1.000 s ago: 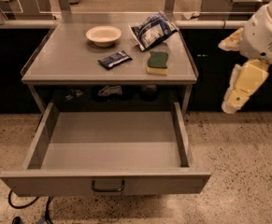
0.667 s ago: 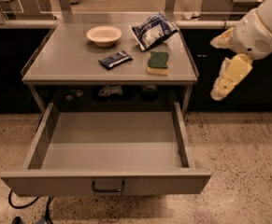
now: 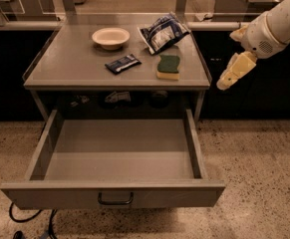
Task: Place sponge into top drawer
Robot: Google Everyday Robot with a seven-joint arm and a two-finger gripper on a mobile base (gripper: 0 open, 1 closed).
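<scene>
The sponge sits green side up on the worktop, towards the front right. It's close to the front edge but not hanging over, and a strip of bare surface separates it from the right-hand lip. Just to its left, not touching, lies a dark blue wrapper packet. Behind it is a crinkly blue-and-white bag, tilted up against the back right corner, and a small pale bowl sits back left. The far left of the worktop is bare, and low raised rims run along both sides.

Below, the top drawer is pulled well out towards the camera, and its grey floor is in plain view wall to wall. The dark handle is centred on the front panel. The sponge is more or less above the drawer's back right part.

The tool hangs in the air off the right edge of the worktop, at about worktop height and pointing down and left. It's well apart from the sponge and touching nothing. It's fully open. Around it there's open speckled floor, and a black cable lies under the drawer's left front corner.
</scene>
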